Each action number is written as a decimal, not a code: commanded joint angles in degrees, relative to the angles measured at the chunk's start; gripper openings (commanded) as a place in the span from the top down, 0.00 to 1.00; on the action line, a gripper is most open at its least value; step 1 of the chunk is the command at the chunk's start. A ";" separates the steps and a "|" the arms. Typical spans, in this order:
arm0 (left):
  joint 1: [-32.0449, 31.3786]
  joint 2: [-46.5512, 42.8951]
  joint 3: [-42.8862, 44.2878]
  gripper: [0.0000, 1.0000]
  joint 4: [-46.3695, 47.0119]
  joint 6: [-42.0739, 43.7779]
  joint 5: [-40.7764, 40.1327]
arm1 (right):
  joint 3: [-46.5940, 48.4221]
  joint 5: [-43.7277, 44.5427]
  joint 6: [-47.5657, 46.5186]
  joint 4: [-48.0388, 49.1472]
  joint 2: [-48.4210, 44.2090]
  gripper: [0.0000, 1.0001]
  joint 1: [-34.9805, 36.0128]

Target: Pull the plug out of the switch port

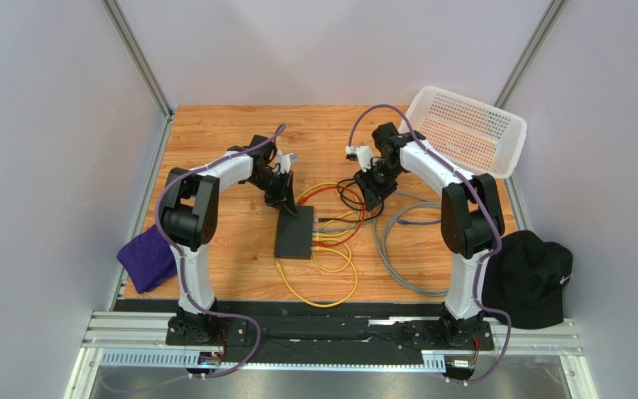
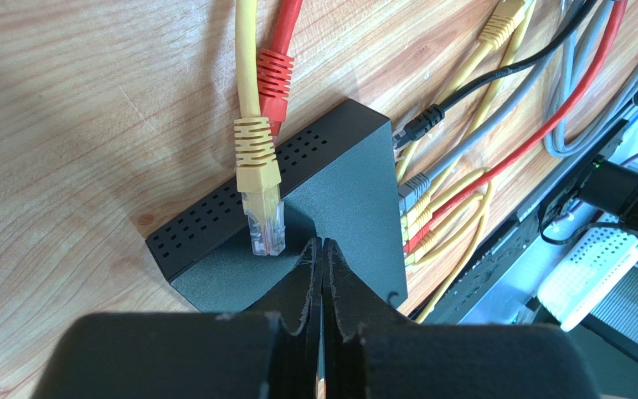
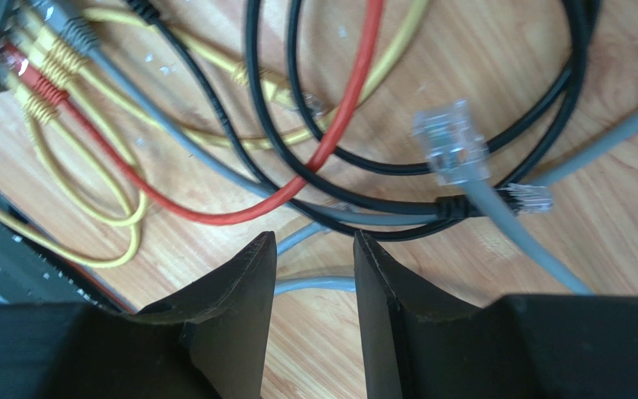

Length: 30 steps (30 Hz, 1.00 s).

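- The switch (image 1: pixel 295 233) sits mid-surface between the two arms. Its right-hand sockets hold a row of seated plugs (image 2: pixel 414 212): black, gray, yellow, red.
- Left jaws are pressed together, pinching nothing. The tips look to be resting on the switch's top, just beside a loose yellow plug (image 2: pixel 264 218).
- Right jaws are spread and empty, hanging over the cable tangle (image 3: pixel 214 219), not at the sockets.
- Worry #1: with that spaghetti, it could easily grab a cord mid-run, or the already-free gray plug (image 3: pixel 451 143).
- Worry #2: if the latch doesn't release, the switch probably skids out from under that skinny tip hold.
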 commanded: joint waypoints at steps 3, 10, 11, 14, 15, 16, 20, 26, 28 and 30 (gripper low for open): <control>-0.43 0.56 1.77 1.00 0.41 1.00 -2.91 | 9.01 4.68 2.19 4.27 5.14 0.58 -0.98; -0.61 -0.41 1.33 1.00 0.59 1.26 -3.43 | 15.27 9.16 0.44 3.75 11.65 0.55 -1.15; -0.69 -0.41 1.33 1.00 0.59 1.35 -3.52 | 15.54 9.43 0.26 3.83 12.18 0.54 -1.33; -0.70 -0.32 1.42 1.00 0.59 1.35 -3.44 | 16.24 11.45 -0.53 4.53 14.11 0.48 -1.50; -0.70 -0.15 1.42 1.00 0.50 1.35 -3.43 | 16.50 12.15 -0.71 4.62 14.56 0.47 -1.50; -0.70 0.11 1.59 1.00 0.41 1.35 -3.35 | 16.68 12.50 -1.06 4.80 15.00 0.46 -1.50; -0.70 0.55 1.86 1.00 0.15 1.35 -3.17 | 18.08 14.61 -1.94 5.85 17.10 0.44 -1.50; -0.78 0.82 1.95 1.00 0.06 1.44 -3.08 | 17.30 16.11 -3.96 6.12 18.69 0.49 -1.50; -0.87 0.82 2.04 1.00 0.06 1.44 -3.08 | 16.33 16.90 -5.36 6.12 19.39 0.56 -1.50; -0.87 0.82 2.04 1.00 0.06 1.44 -3.08 | 15.63 19.18 -6.24 6.47 19.74 0.63 -1.42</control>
